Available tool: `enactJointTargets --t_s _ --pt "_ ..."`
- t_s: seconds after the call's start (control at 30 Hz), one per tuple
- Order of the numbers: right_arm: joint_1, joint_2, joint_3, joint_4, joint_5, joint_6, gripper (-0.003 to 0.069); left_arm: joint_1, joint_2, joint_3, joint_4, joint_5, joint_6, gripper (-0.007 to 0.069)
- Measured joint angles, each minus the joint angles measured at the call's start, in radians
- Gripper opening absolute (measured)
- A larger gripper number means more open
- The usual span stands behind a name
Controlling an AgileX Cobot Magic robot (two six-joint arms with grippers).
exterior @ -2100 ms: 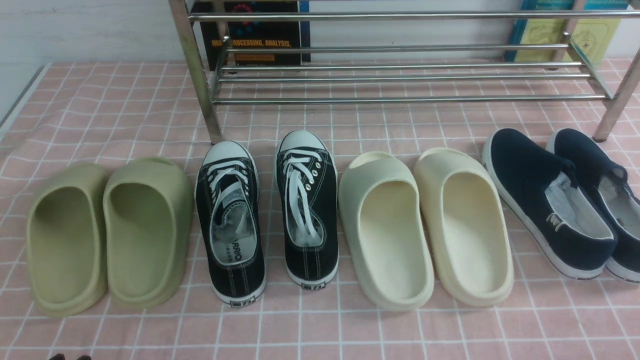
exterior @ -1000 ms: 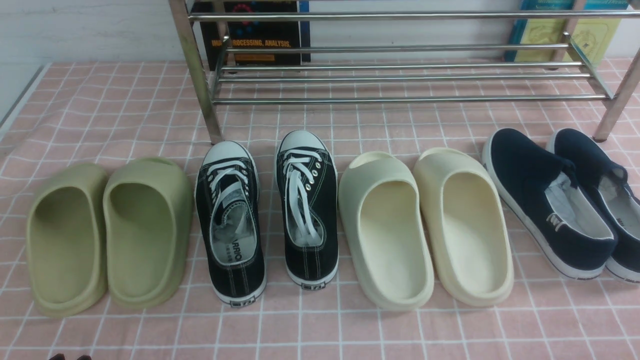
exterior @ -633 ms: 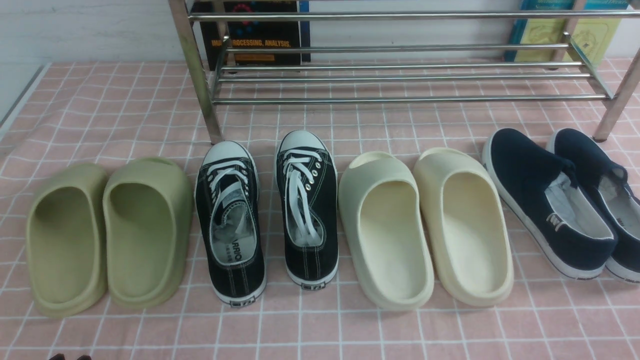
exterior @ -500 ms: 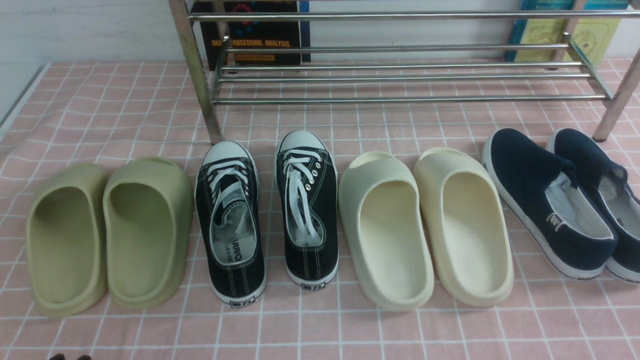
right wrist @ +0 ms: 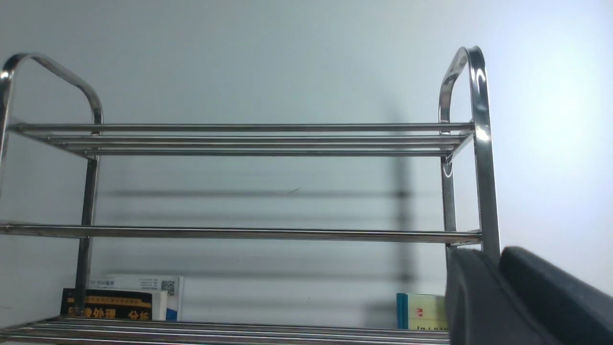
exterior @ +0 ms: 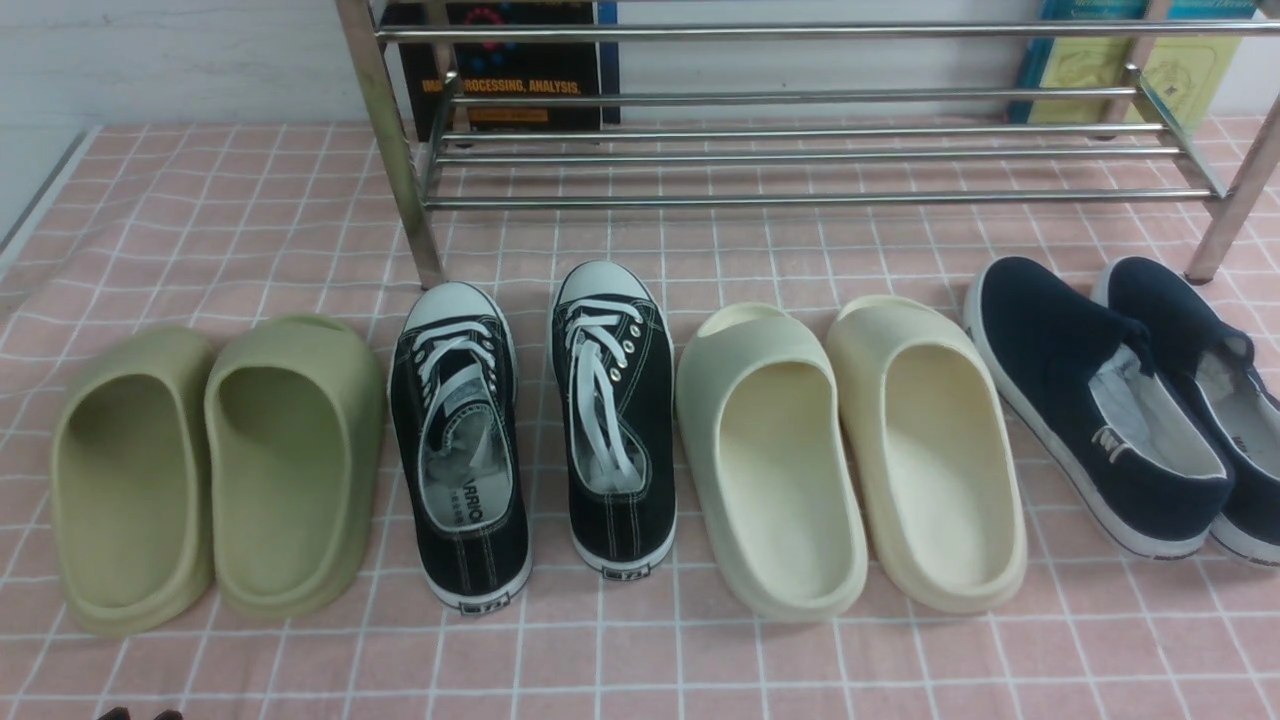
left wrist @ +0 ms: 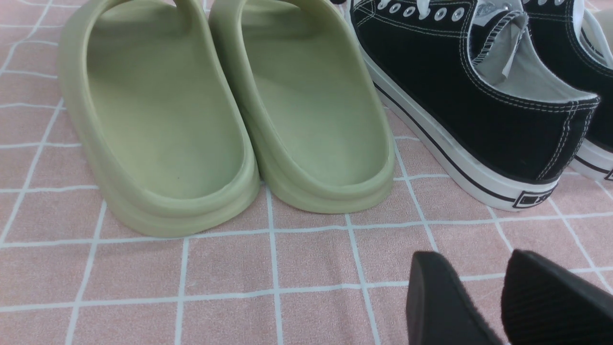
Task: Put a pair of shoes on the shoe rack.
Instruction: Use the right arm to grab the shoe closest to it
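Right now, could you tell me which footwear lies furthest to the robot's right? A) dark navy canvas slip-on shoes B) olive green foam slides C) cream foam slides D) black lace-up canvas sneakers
A: the dark navy canvas slip-on shoes end the row, right of the cream foam slides.

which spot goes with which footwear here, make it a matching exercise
Footwear:
1. olive green slides
2. black lace-up sneakers
3. cream slides
4. navy slip-on shoes

Spots:
a. far right, near the right leg of the shoe rack
b. far left of the row
c. just in front of the rack's left leg
d. between the sneakers and the slip-ons

Pairs: 1-b, 2-c, 3-d, 4-a
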Motion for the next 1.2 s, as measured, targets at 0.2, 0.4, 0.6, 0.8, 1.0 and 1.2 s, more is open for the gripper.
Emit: enactJointTargets --t_s 0.2,0.4,0.6,0.8,1.0,1.2 --pt "0.0 0.156 -0.263 0.0 0.164 -0.026 0.0064 0.0 0.0 0.0 0.0 0.0 0.0 0.0239" --pt "0.0 0.436 -0.627 0.0 0.572 -0.123 -0.0018 0.0 0.0 0.0 0.0 0.0 0.0 0.0239" --pt "0.0 0.737 -0.864 0.014 0.989 -0.135 -0.0011 0.0 0.0 0.0 0.0 0.0 0.0 0.0239" --pt "0.0 1.013 -1.006 0.147 1.306 -0.203 -0.0006 0.0 0.0 0.0 0.0 0.0 0.0 0.0239" --pt "0.001 1.2 -1.059 0.263 1.383 -0.256 0.0059 0.0 0.0 0.0 0.0 0.0 0.0 0.0239" --pt "0.001 1.368 -1.069 0.276 1.397 -0.288 0.0353 0.0 0.0 0.0 0.0 0.0 0.0 0.0239"
